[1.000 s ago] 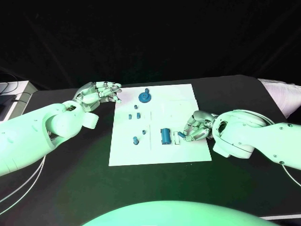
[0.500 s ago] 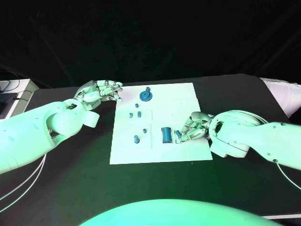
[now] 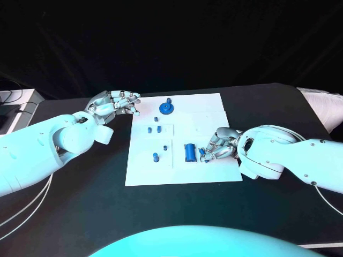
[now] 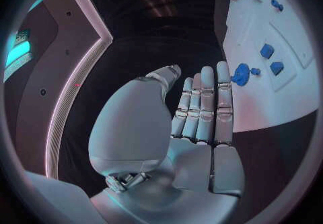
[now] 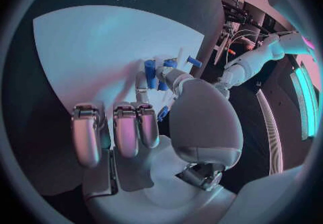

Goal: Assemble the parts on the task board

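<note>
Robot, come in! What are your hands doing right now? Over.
Left hand open, hovering beside the task board. Right hand pinching a small blue part beside the blue cylinder. Nothing blocking.

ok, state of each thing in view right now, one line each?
white task board: flat on the black table.
blue cylinder part: lying on the board beside the right hand.
blue round part: on the board's far end.
left hand: empty, off the board.
right hand: fingertips at a small blue piece; grip unclear.
</note>
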